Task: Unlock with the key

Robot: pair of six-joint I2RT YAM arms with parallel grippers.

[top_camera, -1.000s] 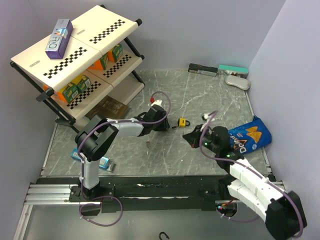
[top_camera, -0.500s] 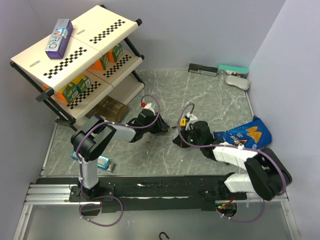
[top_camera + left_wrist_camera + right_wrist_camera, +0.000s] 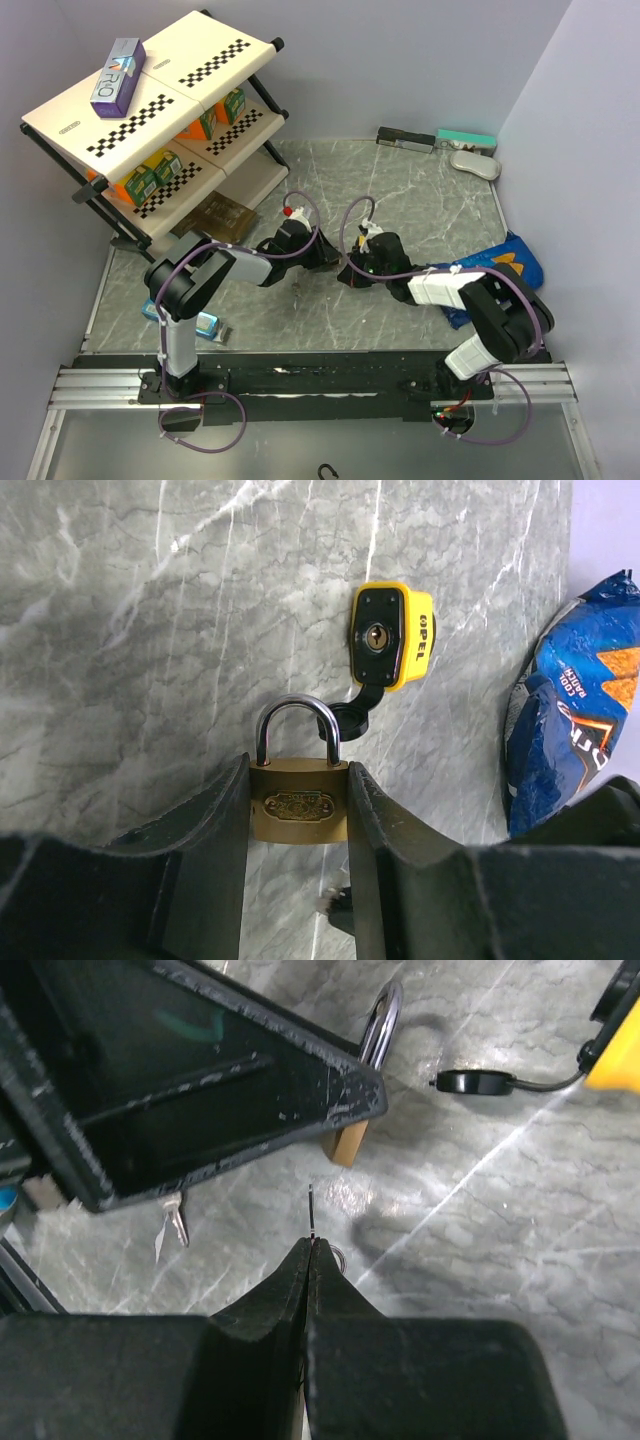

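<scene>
**Clamping the padlock, pinching a metal sliver**

Gripping from both sides, the left gripper (image 3: 298,778) has its fingers part-spread around the body of the brass padlock (image 3: 300,805). The lock sits squarely between the pads, with its steel shackle closed and pointing away from the wrist.

The right gripper (image 3: 309,1248) faces it from just beside, fingers pressed together. They pinch a thin metal strip (image 3: 311,1208) that sticks out past the tips. It is seen edge-on, so I cannot tell whether it is a key. The strip points at the padlock's brass corner but does not touch it.

A small silver key (image 3: 172,1228) lies on the marble tabletop (image 3: 120,630) beneath the left gripper.

Just beyond the shackle lies a yellow padlock (image 3: 390,637), keyhole face up, its black tethered cap beside the shackle. A blue chip bag (image 3: 565,710) lies farther right. The shelf rack (image 3: 150,130) stands well apart at the back left.
</scene>
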